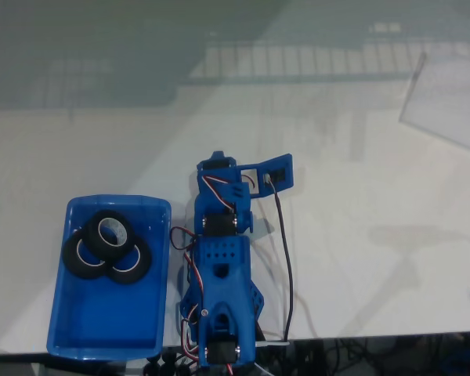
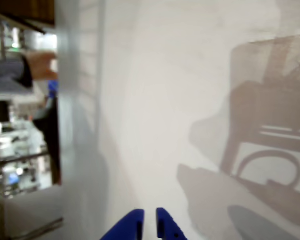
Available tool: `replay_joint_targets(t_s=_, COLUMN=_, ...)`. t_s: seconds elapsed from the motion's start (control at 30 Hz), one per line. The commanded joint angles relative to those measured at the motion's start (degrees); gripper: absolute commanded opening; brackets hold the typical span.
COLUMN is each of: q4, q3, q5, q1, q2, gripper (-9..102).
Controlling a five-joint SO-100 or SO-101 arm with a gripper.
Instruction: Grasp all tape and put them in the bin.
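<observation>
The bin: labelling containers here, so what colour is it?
Glossy blue, clearest in the fixed view: the bin holds the black tape rolls.

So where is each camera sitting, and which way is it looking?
Fixed view: it sits up high and looks down on the white table, the blue arm folded up at the bottom edge, and the blue bin left of it holding three black tape rolls.
Wrist view: it rides on the arm and looks forward over the tabletop toward a blurry room on the left; the hand pokes in at the bottom, tips nearly together, holding nothing.
Shared: both views show the white table and part of the blue arm.
</observation>
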Motion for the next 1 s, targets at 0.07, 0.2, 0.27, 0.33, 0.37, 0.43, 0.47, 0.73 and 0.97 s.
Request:
replay_joint_targets(t_s=0.07, q4=0.0, q3=0.88, q5=-0.88, q1=0.62, q2=0.79, gripper=0)
replay_joint_targets(t_s=0.2, q4=0.09, q3=1.93, q5=-1.14, q1=0.53, q2=0.79, gripper=0)
replay_joint_targets(t_s=0.27, q4=0.09, q3=2.11, q5=-1.14, q1=0.53, q2=0.79, gripper=0)
replay_joint_targets(t_s=0.33, q4=0.09, q3=2.64, q5=-1.32, q1=0.53, q2=0.79, gripper=0)
replay_joint_targets(t_s=0.37, q4=0.09, q3=2.99, q5=-1.58, q1=0.35, q2=0.79, gripper=0)
replay_joint_targets(t_s=0.43, q4=0.26, q3=3.08, q5=-1.67, q1=0.26, q2=0.79, gripper=0)
replay_joint_targets(t_s=0.47, q4=0.35, q3=3.08, q5=-1.76, q1=0.26, q2=0.79, gripper=0)
replay_joint_targets(t_s=0.73, q4=0.62, q3=3.08, q5=-2.29, q1=0.0, q2=0.79, gripper=0)
replay_joint_targets(t_s=0.97, q4=0.7, q3=3.08, q5=-3.78, q1=-1.23, q2=0.79, gripper=0)
